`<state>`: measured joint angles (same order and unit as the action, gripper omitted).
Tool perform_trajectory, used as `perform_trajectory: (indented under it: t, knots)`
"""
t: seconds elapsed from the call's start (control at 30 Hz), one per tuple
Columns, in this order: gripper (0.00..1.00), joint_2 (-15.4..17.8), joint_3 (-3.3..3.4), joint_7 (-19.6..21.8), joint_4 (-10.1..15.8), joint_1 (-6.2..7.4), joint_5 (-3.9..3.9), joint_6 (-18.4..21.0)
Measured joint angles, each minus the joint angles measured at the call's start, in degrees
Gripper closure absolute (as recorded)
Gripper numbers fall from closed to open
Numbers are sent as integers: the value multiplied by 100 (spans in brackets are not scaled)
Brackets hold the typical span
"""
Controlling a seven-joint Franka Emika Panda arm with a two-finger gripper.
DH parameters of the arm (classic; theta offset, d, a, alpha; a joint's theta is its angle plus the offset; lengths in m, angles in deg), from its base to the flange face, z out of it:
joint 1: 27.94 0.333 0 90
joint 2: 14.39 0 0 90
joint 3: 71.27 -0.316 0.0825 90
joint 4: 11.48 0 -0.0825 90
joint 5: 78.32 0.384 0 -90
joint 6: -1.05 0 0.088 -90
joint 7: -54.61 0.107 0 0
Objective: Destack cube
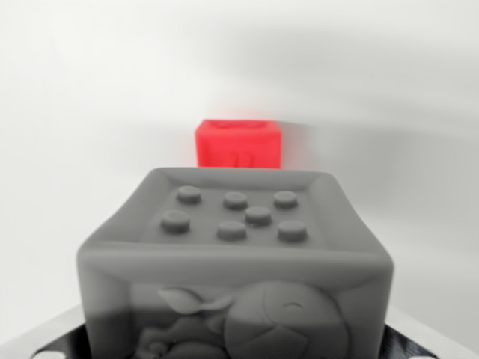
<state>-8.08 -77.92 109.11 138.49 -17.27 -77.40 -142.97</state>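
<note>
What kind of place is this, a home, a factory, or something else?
Probably a lab or test bench, not a home: a bare white surface and backdrop, with only a grey embossed cube and a red cube behind it, like staged practice props.

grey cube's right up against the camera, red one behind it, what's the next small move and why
Probably carry the held grey cube sideways, away from the red one, to set it down. It fills the wrist view's lower centre, between dark finger parts at the bottom corners, while the red cube sits apart behind it on the white surface.
</note>
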Motion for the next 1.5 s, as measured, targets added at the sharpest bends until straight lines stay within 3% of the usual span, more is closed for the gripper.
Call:
perform_trajectory:
  t: [1.5]
  knots:
    - [100,-822,522,272,-391,-487,-68,-371]
